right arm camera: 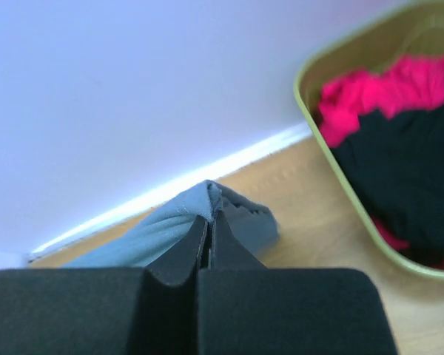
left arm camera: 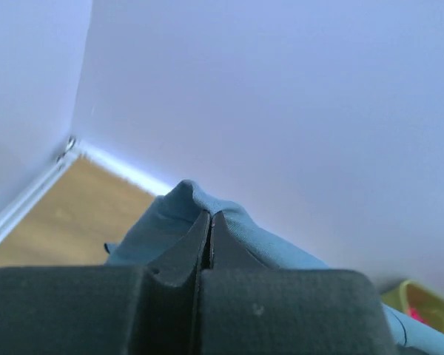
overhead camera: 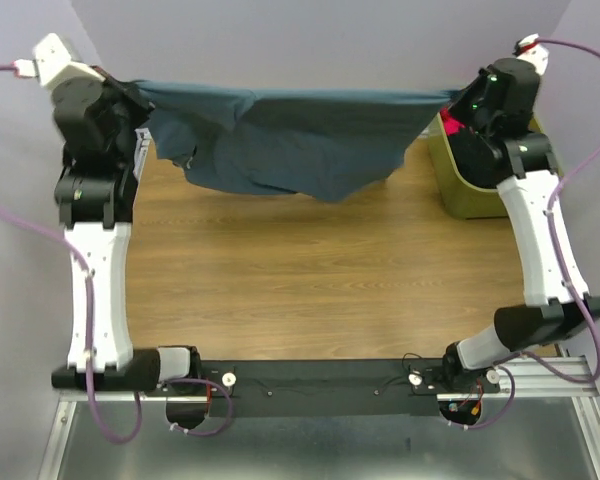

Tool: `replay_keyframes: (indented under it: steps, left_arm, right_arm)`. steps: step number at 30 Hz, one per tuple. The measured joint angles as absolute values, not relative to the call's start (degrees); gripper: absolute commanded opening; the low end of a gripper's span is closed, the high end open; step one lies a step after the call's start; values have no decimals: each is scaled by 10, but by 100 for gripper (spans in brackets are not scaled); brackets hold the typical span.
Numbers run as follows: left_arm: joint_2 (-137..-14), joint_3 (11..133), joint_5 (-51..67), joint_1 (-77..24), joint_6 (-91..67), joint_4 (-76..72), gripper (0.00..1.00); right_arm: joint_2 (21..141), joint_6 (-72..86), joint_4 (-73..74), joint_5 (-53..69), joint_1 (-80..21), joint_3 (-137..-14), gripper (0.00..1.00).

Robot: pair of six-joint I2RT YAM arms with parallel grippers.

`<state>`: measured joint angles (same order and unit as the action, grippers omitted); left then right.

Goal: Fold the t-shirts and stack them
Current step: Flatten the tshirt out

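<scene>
Slate-blue t-shirt [overhead camera: 310, 150] taut between left pincer [left arm camera: 209, 220] and right pincer [right arm camera: 209, 222], each tight on its cloth

Nothing can be read in any of the three views. No text, brand, number or sign shows on the slate-blue t-shirt [overhead camera: 310, 150] or on the olive-green bin [overhead camera: 468, 190] at the far right corner of the bench, and both show only plain colour
</scene>
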<state>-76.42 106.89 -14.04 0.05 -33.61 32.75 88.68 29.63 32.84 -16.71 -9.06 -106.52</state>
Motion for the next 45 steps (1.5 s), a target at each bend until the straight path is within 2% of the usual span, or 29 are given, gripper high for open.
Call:
replay_keyframes:
  steps: [6, 10, 14, 18, 25, 32, 37, 43, 45]
  left_arm:
    - [-590, 1010, -164, 1, -316, 252, 0]
    - [-509, 1028, -176, 1, -281, 223, 0]
    - [-481, 1071, -175, 0, -254, 196, 0]
    - [-481, 1079, -174, -1, -233, 190, 0]
    - [-498, 979, -154, -1, -217, 178, 0]
    - [-609, 785, -88, -1, -227, 124, 0]
    - [-805, 684, -39, -1, -235, 83, 0]
    - [-1065, 787, 39, -1, -231, 79, 0]
    - [-1114, 825, 53, -1, -229, 83, 0]
  right_arm:
    - [778, 236, 333, -128, -93, -1084, 0]
    - [677, 194, 331, -90, -94, -1074, 1]
    - [591, 163, 326, -58, -94, -1064, 1]
    - [562, 143, 324, -45, -94, -1061, 1]
    - [585, 123, 328, -58, -93, -986, 1]
    - [706, 123, 317, -126, -92, -858, 1]
    - [834, 124, 277, -150, -89, -771, 1]
    - [1020, 124, 201, -153, -81, -773, 1]
    - [1074, 124, 186, -150, -77, -797, 1]
